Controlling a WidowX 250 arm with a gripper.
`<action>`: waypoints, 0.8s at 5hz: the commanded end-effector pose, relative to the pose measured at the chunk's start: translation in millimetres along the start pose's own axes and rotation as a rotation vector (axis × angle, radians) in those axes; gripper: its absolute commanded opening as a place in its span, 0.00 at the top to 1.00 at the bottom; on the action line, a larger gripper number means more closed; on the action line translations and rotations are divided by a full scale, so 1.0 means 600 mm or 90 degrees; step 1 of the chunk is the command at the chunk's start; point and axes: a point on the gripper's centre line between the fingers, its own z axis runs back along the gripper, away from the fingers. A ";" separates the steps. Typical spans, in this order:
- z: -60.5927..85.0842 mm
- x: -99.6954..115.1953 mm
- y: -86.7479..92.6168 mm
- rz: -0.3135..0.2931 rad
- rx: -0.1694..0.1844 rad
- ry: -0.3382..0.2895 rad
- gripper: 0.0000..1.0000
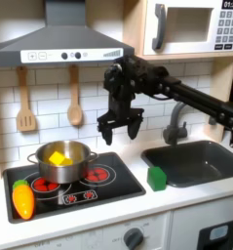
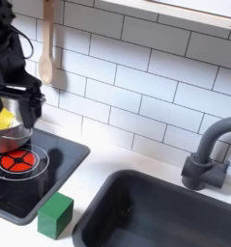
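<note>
First exterior view: claw (image 1: 120,130) hangs spread and empty above the stove's far right edge.
Pot: silver pot (image 1: 61,162) holding a yellow piece (image 1: 58,157), near-left of the claw.
Advice: descend straight, fingers clear of the rim.
Nearby: green block (image 1: 156,178) on the tabletop (image 1: 176,200); carrot (image 1: 23,198) at left.

Soft, even indoor light, faint shadows, and slight blur in both exterior views.
</note>
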 end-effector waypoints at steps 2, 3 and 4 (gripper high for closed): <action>-0.012 -0.053 -0.065 -0.070 -0.015 0.012 0.00; -0.021 -0.067 -0.078 -0.097 -0.017 0.020 0.00; -0.029 -0.078 -0.085 -0.111 -0.014 0.024 0.00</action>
